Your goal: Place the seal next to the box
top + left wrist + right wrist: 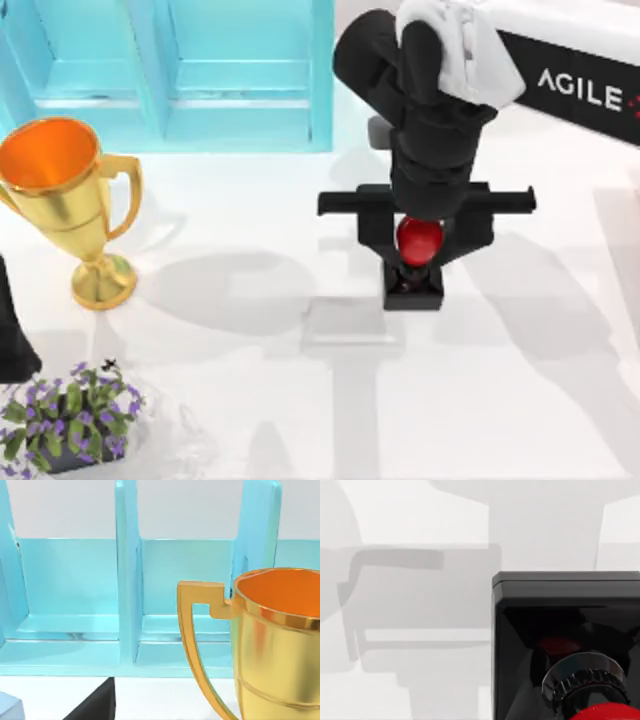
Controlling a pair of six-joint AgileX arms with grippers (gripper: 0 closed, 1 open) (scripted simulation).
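Note:
The seal (417,243), a red round knob on a black square block, is at the table's middle right. My right gripper (415,250) reaches down from above and is shut on it, with black fingers on both sides of the knob. The right wrist view looks down the knob's red top (607,714) onto the black base (560,592). A pale shadow lies on the table just left of the seal's base and slightly nearer the front. I cannot tell whether the seal rests on the table. My left arm (12,335) is parked at the left edge.
A gold trophy (62,190) stands at the left, and it is close up in the left wrist view (275,645). A turquoise shelf unit (170,70) runs along the back. A potted plant with purple flowers (70,415) sits at the front left.

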